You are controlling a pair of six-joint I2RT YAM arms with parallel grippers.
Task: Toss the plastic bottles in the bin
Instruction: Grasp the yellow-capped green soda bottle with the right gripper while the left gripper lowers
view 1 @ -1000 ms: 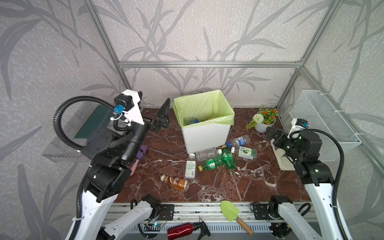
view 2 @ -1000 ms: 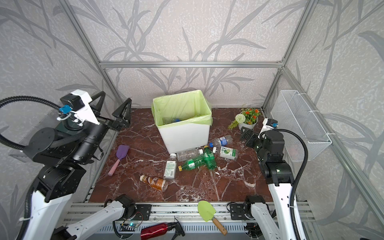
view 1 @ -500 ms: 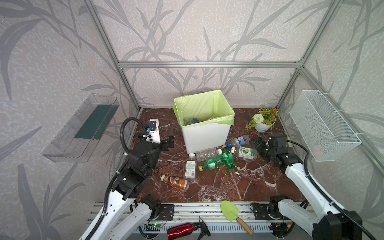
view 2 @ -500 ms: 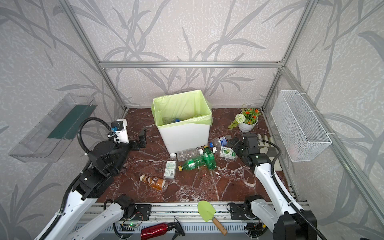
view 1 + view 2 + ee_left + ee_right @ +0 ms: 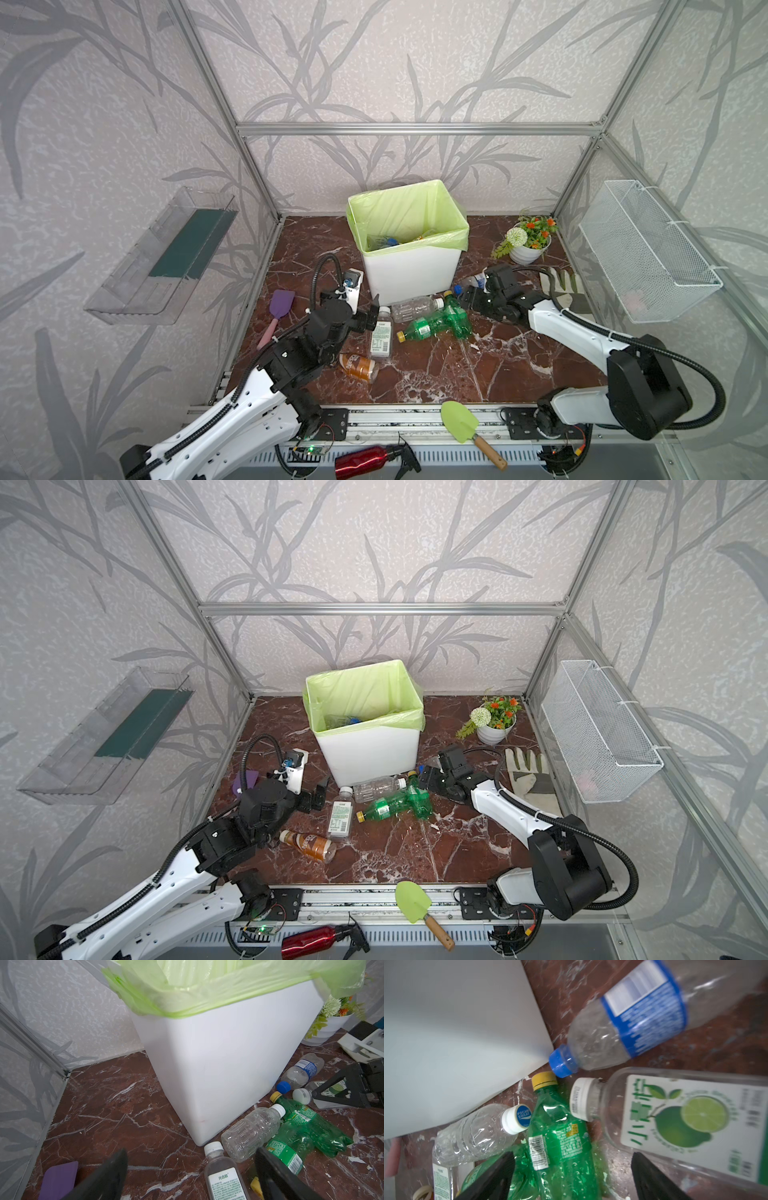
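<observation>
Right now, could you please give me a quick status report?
Left gripper open at white-label bottle. Right gripper open, aimed at yellow-capped green bottle. Clear bottle crowds it; bin unobstructed.

My left arm (image 5: 249, 399) comes up from the front left. Its white lower link lies low and slanted, the black elbow block sits above it, and the wrist bends toward the middle. My left tool (image 5: 373, 316) points toward the centre. In the left wrist view its two black fingers (image 5: 104, 1178) are spread wide, clamped on nothing.

My right arm (image 5: 571, 332) rises from its base at the front right to a large black joint. From there the white forearm stretches low and inward. My right tool (image 5: 468, 297) faces the middle, tipped downward. Its fingers (image 5: 492, 1178) stand well apart with no grip made.

Both tools sit low, near each other but not touching.
</observation>
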